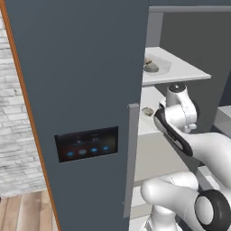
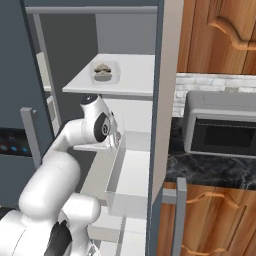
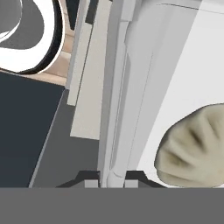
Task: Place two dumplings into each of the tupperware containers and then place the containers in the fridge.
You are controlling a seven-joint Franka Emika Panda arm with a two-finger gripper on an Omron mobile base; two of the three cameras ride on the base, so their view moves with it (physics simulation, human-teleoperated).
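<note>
Pale see-through tupperware container point(image 3: 144, 78), thin wall nipped between fingers point(image 3: 110, 181) pressed nearly shut, down on middle fridge point(image 1: 81, 67) shelf. Light, bendy, probably slippery. Soft dumpling point(image 3: 194, 146) inside. Best held by rim.

Both base views look from either side into the open fridge point(image 1: 85, 90); the hand view sits close against a container wall point(image 3: 131, 87).

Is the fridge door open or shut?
Open: the fridge door is swung aside, exposing white shelves and a tupperware container holding dumplings.
</note>
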